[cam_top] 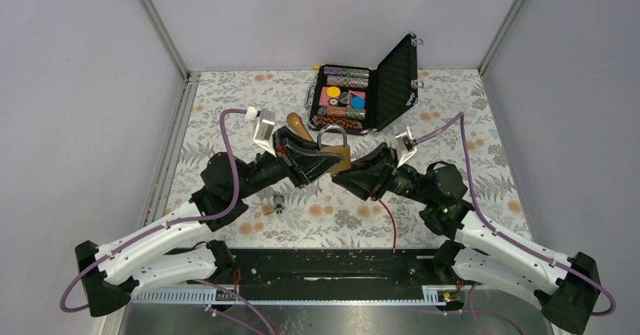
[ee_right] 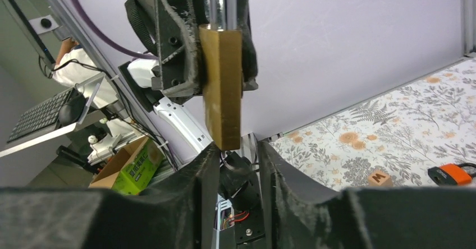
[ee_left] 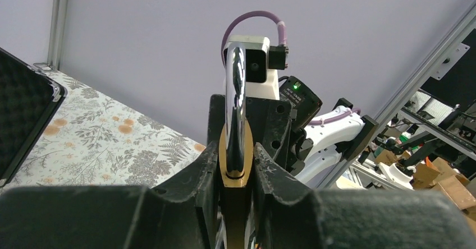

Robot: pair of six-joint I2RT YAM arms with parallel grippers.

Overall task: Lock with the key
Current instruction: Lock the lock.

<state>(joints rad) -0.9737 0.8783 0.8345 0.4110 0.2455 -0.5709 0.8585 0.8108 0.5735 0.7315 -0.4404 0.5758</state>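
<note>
Two arms work over one table (cam_top: 468, 124). One brass padlock (cam_top: 338, 158) is held in the air above the table's middle, shackle up. The left gripper (ee_left: 236, 173) is clenched on the padlock's body from both sides. The right gripper (ee_right: 238, 159) sits just below the padlock's bottom edge, its fingers a narrow gap apart; whether they pinch a key cannot be told. One black case (cam_top: 394, 84) stands open at the far side, with rows of chips (cam_top: 346, 97) inside. One wooden letter block (ee_right: 380, 177) and one small orange-and-black item (ee_right: 454, 174) lie on the flowered table cover. Plain lilac walls (cam_top: 317, 18) enclose the table on three sides.
</note>
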